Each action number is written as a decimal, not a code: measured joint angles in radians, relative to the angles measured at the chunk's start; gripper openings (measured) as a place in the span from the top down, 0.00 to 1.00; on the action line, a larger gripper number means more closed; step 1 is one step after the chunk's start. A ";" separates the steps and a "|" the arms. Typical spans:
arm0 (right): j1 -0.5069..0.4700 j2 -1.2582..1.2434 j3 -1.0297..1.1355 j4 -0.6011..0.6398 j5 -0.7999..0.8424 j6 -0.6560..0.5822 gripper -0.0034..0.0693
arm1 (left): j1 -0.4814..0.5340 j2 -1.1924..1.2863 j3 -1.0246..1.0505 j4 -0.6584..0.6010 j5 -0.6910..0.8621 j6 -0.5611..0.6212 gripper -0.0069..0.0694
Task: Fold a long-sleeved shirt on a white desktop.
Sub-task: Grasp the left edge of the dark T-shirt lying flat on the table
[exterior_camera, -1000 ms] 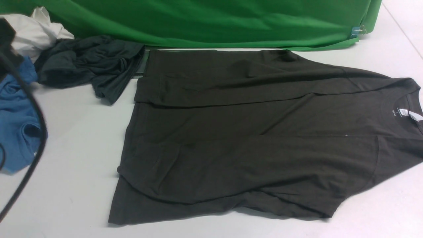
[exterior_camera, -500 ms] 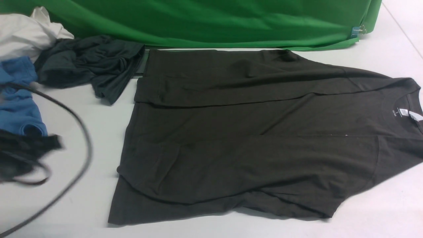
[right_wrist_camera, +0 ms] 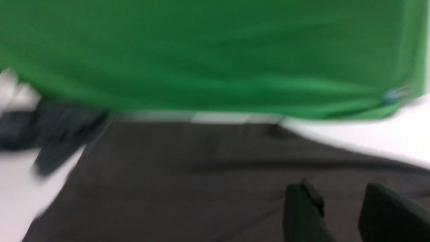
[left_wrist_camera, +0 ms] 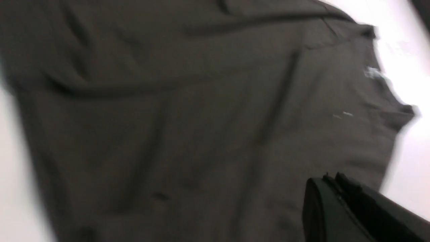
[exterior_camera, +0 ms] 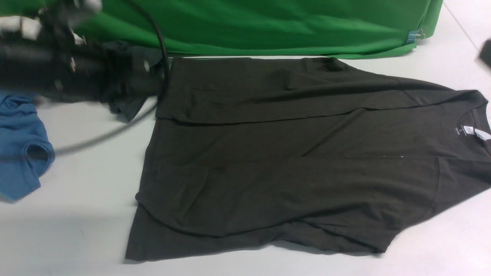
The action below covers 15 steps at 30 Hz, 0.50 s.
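Note:
The long-sleeved shirt [exterior_camera: 291, 153] lies flat on the white desktop [exterior_camera: 84, 184], dark olive-brown, with both sleeves folded in over the body. Its round neck and small white label [exterior_camera: 467, 129] are at the right. My left arm [exterior_camera: 76, 73] is a dark blur at the back left, just beyond the shirt's hem corner. In the left wrist view the left gripper [left_wrist_camera: 332, 178] hangs above the shirt [left_wrist_camera: 188, 111], fingers shut together with nothing in them. The right gripper [right_wrist_camera: 339, 198] is open over the shirt [right_wrist_camera: 188, 188], its fingers [right_wrist_camera: 302, 205] apart. Only a dark sliver of it [exterior_camera: 485, 53] shows at the front view's right edge.
A charcoal-grey garment [exterior_camera: 128, 105] lies crumpled at the back left, mostly behind my left arm. A blue shirt [exterior_camera: 19, 153] sits at the left edge. The green cloth backdrop [exterior_camera: 268, 27] closes off the back. A black cable [exterior_camera: 115, 130] loops over the table by the hem.
My left arm has swung from the lower left up to the back left, over the charcoal garment, dragging its cable along. A bit of the right gripper has entered at the right edge.

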 joint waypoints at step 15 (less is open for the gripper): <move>0.138 0.157 -0.008 -0.001 0.325 -0.013 0.62 | 0.001 0.079 -0.066 0.397 -0.081 -0.091 0.88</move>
